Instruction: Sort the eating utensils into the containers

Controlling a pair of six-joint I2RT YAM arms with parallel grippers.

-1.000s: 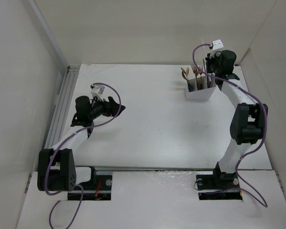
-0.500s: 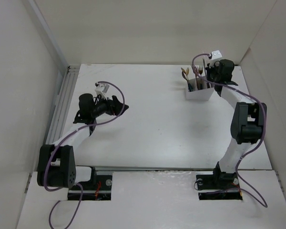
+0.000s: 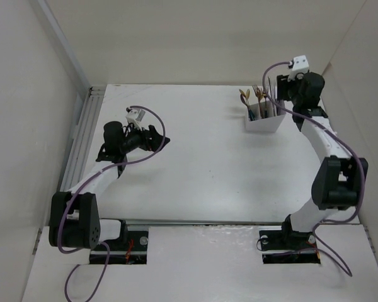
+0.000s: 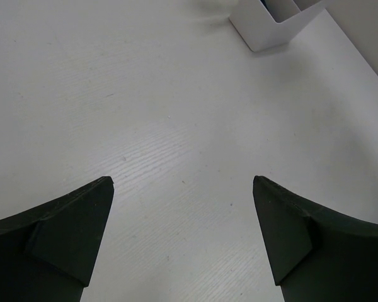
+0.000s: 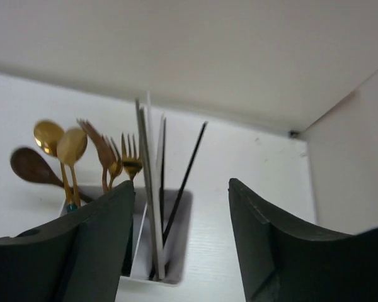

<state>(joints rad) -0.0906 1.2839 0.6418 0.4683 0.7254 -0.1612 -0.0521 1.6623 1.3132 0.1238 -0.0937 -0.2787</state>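
Overhead: all visible utensils (image 3: 259,97) stand in the white bin (image 3: 264,121) at 1 o'clock on the counter (image 3: 195,176); sorting looks finished.

Left wrist: the left pincer (image 4: 183,180) gapes wide, empty.

Right wrist: the right pincer (image 5: 181,189) is parted, holding nothing. Spoons (image 5: 63,148), forks (image 5: 121,160) and chopsticks (image 5: 188,176) stand upright, heads toward 12 o'clock.
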